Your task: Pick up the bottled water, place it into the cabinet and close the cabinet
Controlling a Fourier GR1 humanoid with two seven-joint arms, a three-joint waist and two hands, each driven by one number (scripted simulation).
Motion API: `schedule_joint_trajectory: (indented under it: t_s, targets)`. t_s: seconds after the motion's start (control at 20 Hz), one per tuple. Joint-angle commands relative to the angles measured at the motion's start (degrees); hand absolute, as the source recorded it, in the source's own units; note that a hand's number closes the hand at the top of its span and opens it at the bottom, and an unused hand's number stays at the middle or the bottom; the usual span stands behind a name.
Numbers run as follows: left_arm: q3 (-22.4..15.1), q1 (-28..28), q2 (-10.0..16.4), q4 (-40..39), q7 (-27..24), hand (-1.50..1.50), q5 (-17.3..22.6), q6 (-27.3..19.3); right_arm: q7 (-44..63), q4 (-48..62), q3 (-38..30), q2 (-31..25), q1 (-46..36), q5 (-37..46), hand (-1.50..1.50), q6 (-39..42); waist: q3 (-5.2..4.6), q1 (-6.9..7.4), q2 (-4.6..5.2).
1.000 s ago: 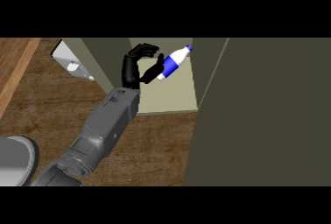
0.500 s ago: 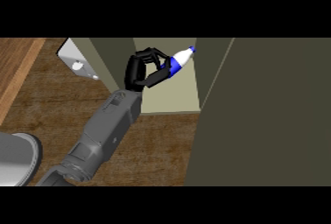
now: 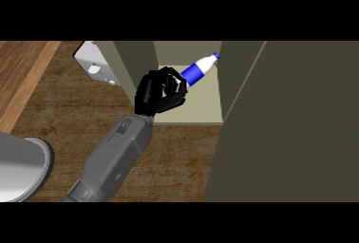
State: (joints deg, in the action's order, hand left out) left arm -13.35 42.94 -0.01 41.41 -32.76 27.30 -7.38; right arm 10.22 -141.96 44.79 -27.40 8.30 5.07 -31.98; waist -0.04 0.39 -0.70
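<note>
Well, the left hand (image 3: pixel 161 91) has let go of the bottle (image 3: pixel 198 70), which lies inside the cabinet (image 3: pixel 200 107). Drawing the hand out and shutting the door (image 3: pixel 294 123) are left.

- You see a floor (image 3: pixel 63 123) of dark brown wood, its grain plainly visible and its finish matt.
- Your cabinet (image 3: pixel 189 107) looks painted inside, a smooth, flat olive-beige. The panel (image 3: pixel 294 133) to its right is darker and equally matt.
- The bottled water (image 3: pixel 200 68) reads as smooth plastic, white with a blue band.
- The hand (image 3: pixel 161 92) is black with faint highlights, and its forearm (image 3: pixel 116 156) is a smooth, matt grey casing.
</note>
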Motion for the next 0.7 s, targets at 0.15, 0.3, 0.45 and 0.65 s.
schedule_joint_trajectory:
  t_s: [0.15,0.3,0.45,0.65]
  targets:
    - [-2.7,-17.7,2.6,20.4,3.3,1.5,1.9,-0.7,3.1,-7.5,-0.9,-4.4,1.3,2.4,-1.5,0.9,0.02,1.44,-0.4]
    - [-6.7,-26.1,2.7,30.6,4.4,1.5,0.4,-2.8,4.1,-7.5,2.3,-4.8,1.3,4.7,-1.5,0.7,-0.02,1.12,-0.41]
    - [-9.4,-34.4,5.5,42.1,6.5,1.5,0.3,-2.5,5.9,-5.4,2.2,-3.7,-2.4,2.4,1.5,2.3,-0.01,1.38,-0.07]
    - [-10.7,-43.3,9.3,51.2,7.9,1.5,2.0,-0.7,7.2,-5.2,6.0,-4.8,-5.6,-1.7,1.5,7.2,-0.02,1.89,0.04]
